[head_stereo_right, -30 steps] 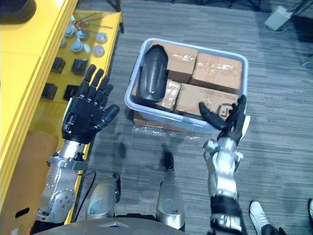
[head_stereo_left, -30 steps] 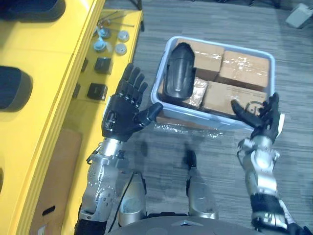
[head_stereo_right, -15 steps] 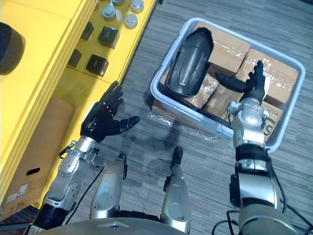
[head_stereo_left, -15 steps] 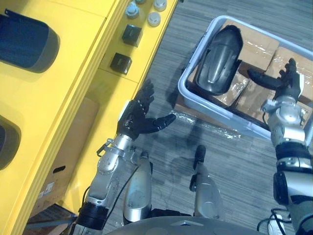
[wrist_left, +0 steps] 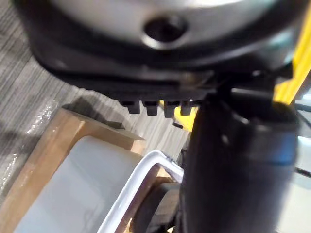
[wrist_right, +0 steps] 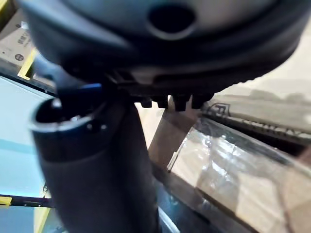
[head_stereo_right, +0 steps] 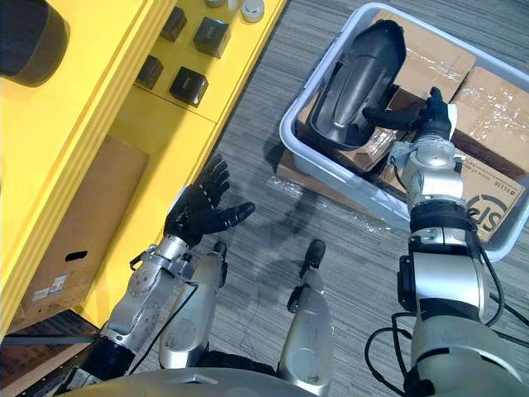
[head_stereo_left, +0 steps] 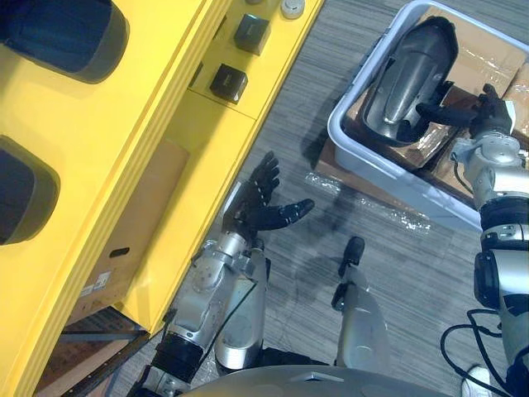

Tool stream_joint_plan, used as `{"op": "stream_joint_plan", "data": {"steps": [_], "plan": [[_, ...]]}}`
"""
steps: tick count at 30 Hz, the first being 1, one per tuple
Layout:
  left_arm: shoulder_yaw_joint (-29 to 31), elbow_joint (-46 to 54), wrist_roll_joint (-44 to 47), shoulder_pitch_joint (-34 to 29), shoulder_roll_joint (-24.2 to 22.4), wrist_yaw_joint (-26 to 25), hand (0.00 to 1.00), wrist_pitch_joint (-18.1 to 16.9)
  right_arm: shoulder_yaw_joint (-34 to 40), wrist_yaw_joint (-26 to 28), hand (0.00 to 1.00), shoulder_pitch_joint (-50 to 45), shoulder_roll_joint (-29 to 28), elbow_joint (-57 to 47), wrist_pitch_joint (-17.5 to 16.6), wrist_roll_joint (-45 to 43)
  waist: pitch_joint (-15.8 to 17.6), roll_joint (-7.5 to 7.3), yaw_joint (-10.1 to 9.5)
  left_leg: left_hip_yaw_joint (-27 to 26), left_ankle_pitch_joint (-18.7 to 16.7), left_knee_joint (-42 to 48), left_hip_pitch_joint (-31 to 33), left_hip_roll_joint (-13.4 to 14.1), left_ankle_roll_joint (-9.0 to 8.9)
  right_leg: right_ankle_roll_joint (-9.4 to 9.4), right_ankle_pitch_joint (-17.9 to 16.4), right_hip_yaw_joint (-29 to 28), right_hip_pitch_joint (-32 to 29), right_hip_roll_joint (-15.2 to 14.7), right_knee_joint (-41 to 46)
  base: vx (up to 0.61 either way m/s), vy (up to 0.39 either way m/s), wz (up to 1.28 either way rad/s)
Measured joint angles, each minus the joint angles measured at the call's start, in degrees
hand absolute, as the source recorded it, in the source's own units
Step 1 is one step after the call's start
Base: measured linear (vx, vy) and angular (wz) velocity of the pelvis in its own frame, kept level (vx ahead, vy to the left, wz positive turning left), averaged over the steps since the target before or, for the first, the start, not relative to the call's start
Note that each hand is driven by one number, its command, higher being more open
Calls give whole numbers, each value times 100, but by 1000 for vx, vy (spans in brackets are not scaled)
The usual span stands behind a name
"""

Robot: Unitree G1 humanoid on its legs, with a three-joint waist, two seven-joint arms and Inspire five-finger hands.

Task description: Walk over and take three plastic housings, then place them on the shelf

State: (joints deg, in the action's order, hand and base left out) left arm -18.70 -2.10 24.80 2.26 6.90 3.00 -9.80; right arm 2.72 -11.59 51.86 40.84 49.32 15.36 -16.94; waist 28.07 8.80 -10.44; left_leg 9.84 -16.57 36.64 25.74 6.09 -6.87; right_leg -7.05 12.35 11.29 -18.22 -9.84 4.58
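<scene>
A dark plastic housing (head_stereo_left: 409,78) lies tilted in a pale grey bin (head_stereo_left: 388,174) on the floor, resting on cardboard boxes. My right hand (head_stereo_left: 486,112) is open over the bin, its thumb stretched across the housing's near end. I cannot tell whether the thumb touches the housing. My left hand (head_stereo_left: 260,207) hangs open and empty above the floor, beside the yellow shelf (head_stereo_left: 140,132). Two more dark housings (head_stereo_left: 66,33) (head_stereo_left: 25,190) sit on the shelf's upper level.
Small black blocks (head_stereo_left: 229,81) and round grey parts lie on the shelf's lower level. A cardboard box (head_stereo_left: 124,240) stands under the shelf. Wrapped cardboard boxes (head_stereo_right: 496,95) fill the rest of the bin, which rests on a flat carton (head_stereo_right: 306,178). Grey carpet lies between shelf and bin.
The camera has swung, shifting the whole scene. My right hand went from the bin's near wall to over the housing inside. My left hand dropped away from the bin toward the shelf.
</scene>
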Motion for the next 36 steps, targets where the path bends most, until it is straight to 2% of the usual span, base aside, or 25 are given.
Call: {"op": "stream_joint_plan", "data": {"steps": [8, 14, 18, 22, 27, 33, 36], "plan": [[-60, 0, -1, 28, -39, -175, 100, -6, -121, 270, 0, 392, 244, 197, 855, 1379, 0, 0, -46, 134, 199, -135, 121, -45, -69, 29, -150, 188, -210, -107, 341, -35, 22, 12], [-77, 0, 8, -84, -36, -276, 100, -11, -122, 273, 0, 585, 335, 321, 1335, 2119, -2, -3, -76, 188, 317, -297, 60, -29, -111, 58, -168, 291, -164, -112, 353, 21, 24, 9], [-74, 0, 5, -205, -17, -311, 100, -55, -103, 255, 0, 515, 323, 399, 1408, 2238, -11, -6, -80, 220, 333, -347, -56, 1, -126, 82, -218, 373, -28, -106, 374, 30, 31, 9], [-75, 3, 1, -291, 23, -308, 100, -183, 147, -65, 0, 456, 325, 627, 1612, 2368, -16, -18, -157, 280, 350, -390, -189, 38, -145, 98, -317, 477, 130, -93, 450, 11, 28, 12], [-65, 4, 7, -511, 168, -195, 100, -281, 427, -336, 0, 229, 272, 624, 1562, 2349, -27, -56, -193, 281, 352, -409, -345, 42, -145, 87, -328, 496, 301, -96, 448, 21, 43, 4], [-56, 74, 62, -901, 373, 193, 100, -400, 500, -1050, 0, -318, 36, 652, 1113, 2504, -86, -343, -141, 258, 370, -556, -718, 50, -154, 71, -319, 499, 670, -78, 280, 25, 51, 1], [0, 328, 229, -1179, 514, 370, 100, -399, 500, -1571, 0, -447, 29, 636, 775, 2709, -87, -523, 7, 199, 370, -602, -848, 60, -150, 20, -269, 444, 865, -34, 4, 0, 63, -11]]}}
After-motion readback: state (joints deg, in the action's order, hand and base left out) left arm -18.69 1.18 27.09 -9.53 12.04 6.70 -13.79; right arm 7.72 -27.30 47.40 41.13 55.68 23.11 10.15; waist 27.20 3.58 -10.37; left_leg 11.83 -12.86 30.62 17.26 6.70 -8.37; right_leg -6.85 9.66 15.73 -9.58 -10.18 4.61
